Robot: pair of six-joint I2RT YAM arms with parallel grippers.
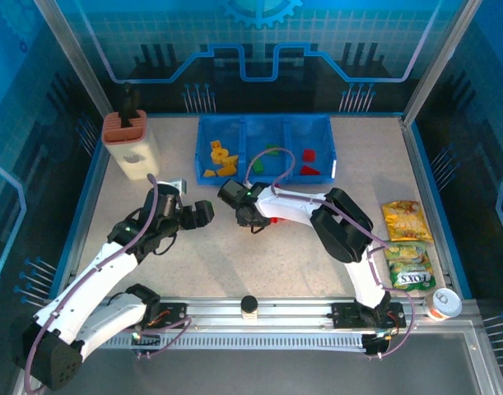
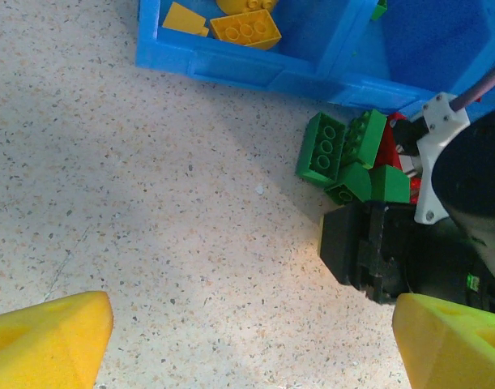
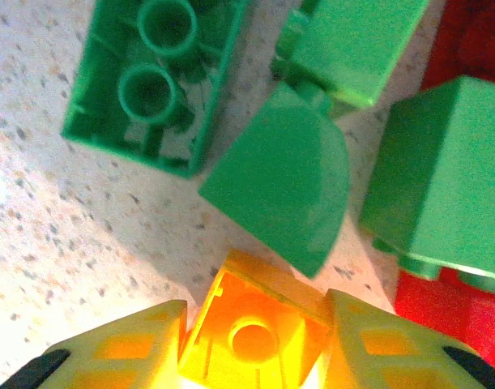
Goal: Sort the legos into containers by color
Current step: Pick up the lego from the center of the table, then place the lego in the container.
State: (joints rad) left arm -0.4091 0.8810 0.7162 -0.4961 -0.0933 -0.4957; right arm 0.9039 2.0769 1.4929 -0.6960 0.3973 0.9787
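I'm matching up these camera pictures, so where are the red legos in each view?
Top external: red legos at centre, below the bin.
Left wrist: red legos right of centre, among green legos.
Right wrist: red legos along the right edge.
Shared landmark: the right fingers, shut on a yellow lego, beside them.
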